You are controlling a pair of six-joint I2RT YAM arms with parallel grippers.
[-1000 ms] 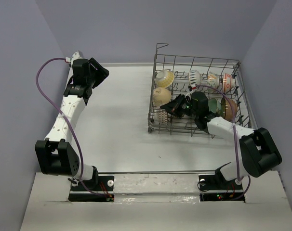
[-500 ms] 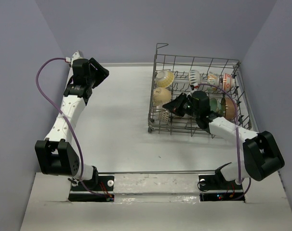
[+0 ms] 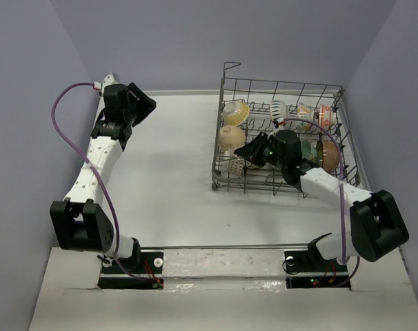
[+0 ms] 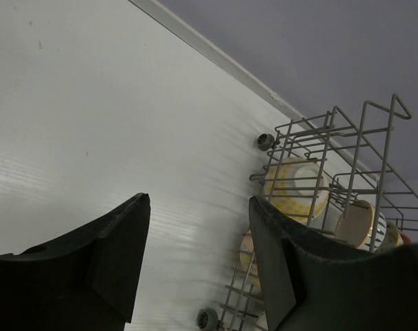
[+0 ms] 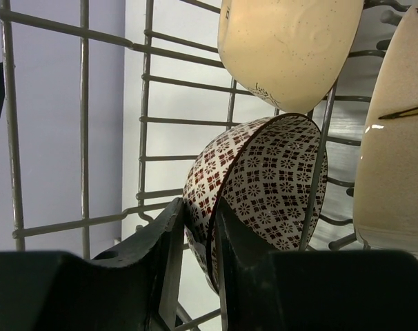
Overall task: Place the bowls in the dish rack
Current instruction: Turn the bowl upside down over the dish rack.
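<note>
With the red-patterned bowl (image 5: 271,179) set on edge in the dish rack (image 5: 147,124), the right gripper (image 5: 198,207) straddles its rim, pinching or not unclear, and probably needs to spread and lift clear next, while the left gripper (image 4: 198,201) hangs spread and empty.

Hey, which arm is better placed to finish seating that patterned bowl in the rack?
Right. The right claw straddles the patterned bowl's rim, inside the dish rack. The left claw hangs open and empty above the table, away from the rack.
</note>
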